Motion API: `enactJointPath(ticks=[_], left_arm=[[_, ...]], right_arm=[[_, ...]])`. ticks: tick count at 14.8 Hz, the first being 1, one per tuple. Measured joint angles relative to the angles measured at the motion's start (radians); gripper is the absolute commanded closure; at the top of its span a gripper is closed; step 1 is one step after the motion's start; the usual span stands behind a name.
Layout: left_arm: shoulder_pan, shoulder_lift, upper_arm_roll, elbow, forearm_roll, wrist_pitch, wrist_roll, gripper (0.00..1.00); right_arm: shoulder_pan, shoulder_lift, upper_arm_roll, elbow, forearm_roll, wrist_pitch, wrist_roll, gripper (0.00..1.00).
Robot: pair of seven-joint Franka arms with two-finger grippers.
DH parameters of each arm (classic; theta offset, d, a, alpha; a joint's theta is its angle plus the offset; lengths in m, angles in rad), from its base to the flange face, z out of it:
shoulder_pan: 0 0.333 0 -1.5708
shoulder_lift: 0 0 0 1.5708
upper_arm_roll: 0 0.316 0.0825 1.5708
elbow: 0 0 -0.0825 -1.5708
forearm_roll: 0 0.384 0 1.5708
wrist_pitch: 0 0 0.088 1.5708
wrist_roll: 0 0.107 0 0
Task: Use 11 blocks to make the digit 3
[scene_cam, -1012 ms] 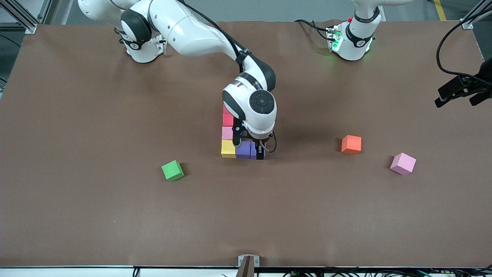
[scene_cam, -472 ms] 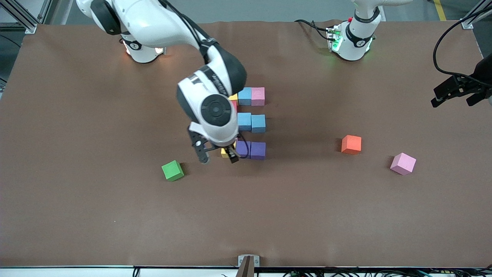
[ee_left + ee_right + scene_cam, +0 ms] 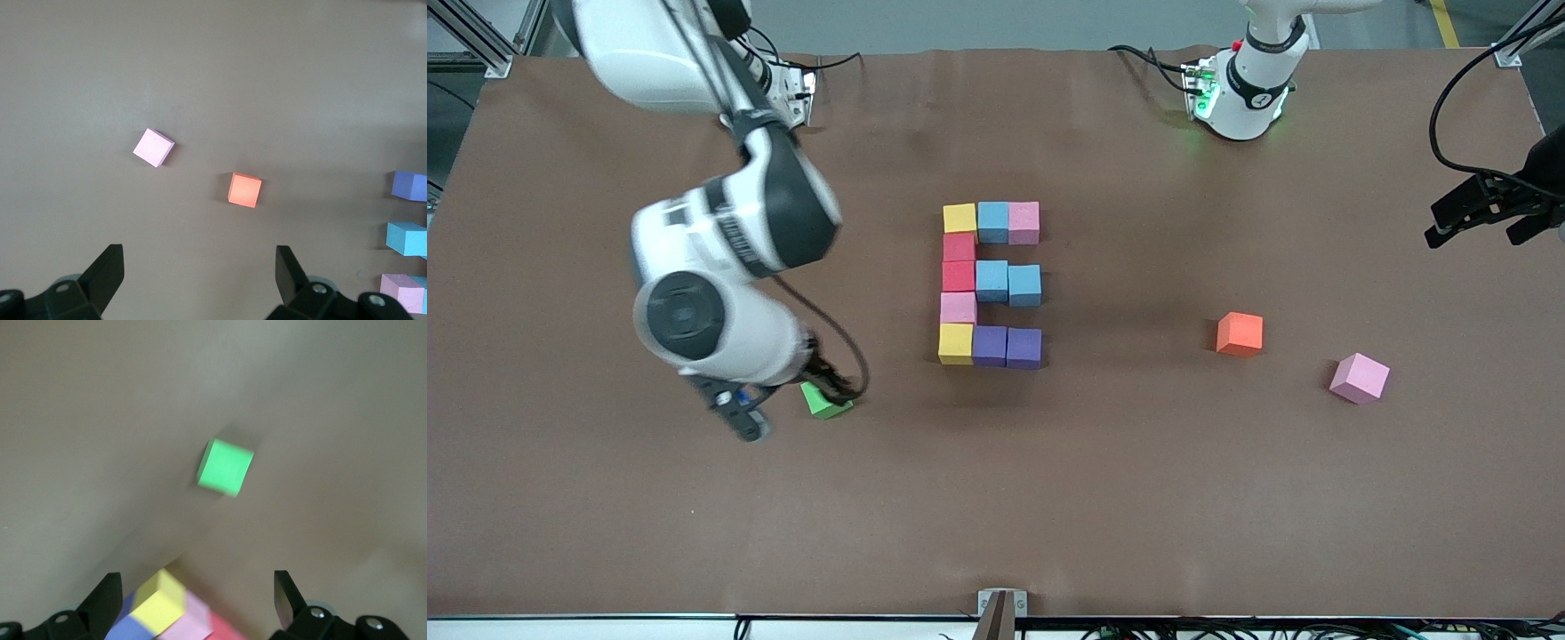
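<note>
Eleven-cube digit 3 (image 3: 989, 284), E-shaped, bars toward left arm's end

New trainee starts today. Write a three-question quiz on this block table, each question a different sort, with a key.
1. True or false: the right gripper is clamped on the green cube.
2. How many cubes make up the E-shaped figure?
3. Which loose cube lies closest to the left arm's end of the table: A) the orange cube, B) the loose pink cube, C) the green cube?

Key:
1. False; its jaws are open and empty, above the table beside the green cube.
2. Eleven.
3. B. The left gripper waits open above that end.
</note>
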Motion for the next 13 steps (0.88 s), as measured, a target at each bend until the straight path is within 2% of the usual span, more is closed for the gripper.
enactJointPath(ticks=[4, 6, 13], left_arm=[[0.000, 0.000, 0.000, 0.000, 0.000, 0.000, 0.000, 0.00], [0.000, 0.000, 0.000, 0.001, 0.000, 0.000, 0.000, 0.00], [0.000, 0.000, 0.000, 0.003, 0.000, 0.000, 0.000, 0.00]], right_arm=[[-0.148, -0.103, 0.000, -0.116, -0.002, 0.000, -0.400, 0.00], [-0.191, -0.156, 0.000, -0.175, -0.039, 0.000, -0.556, 0.00], [-0.299, -0.347, 0.000, -0.446, -0.132, 0.122, -0.903, 0.00]])
